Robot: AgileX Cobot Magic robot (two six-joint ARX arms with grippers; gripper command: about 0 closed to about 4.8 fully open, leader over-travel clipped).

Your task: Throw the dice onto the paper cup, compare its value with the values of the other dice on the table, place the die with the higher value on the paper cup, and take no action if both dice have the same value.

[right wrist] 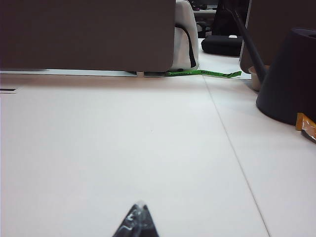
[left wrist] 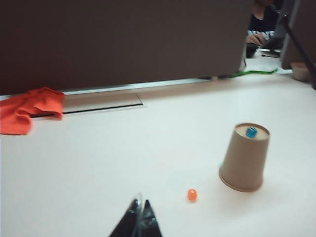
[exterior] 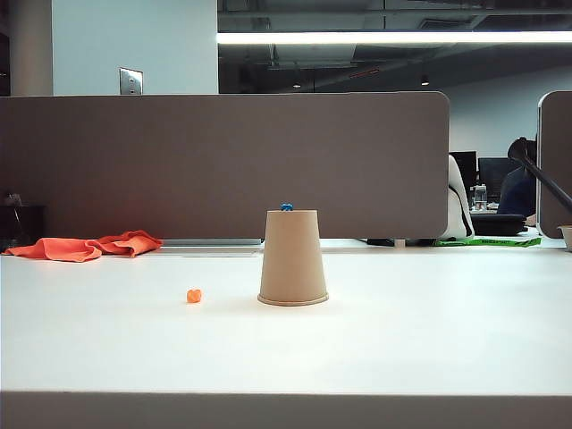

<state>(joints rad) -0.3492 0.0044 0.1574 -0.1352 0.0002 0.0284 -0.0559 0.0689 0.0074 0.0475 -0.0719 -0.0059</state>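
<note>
Two dice show: the blue die point(exterior: 287, 206) sits on top of the upturned cup point(exterior: 293, 257) at mid-table, and the orange die point(exterior: 194, 296) lies on the table point(exterior: 402, 340) just left of the cup, apart from it. An orange cloth point(exterior: 85, 246) is bunched at the far left, by the grey partition point(exterior: 223, 161). The left gripper point(left wrist: 139, 219) is held high, well back from the orange die, fingertips pressed together, empty. The right gripper point(right wrist: 137, 222) is likewise closed over bare table, well right of the cup.
</note>
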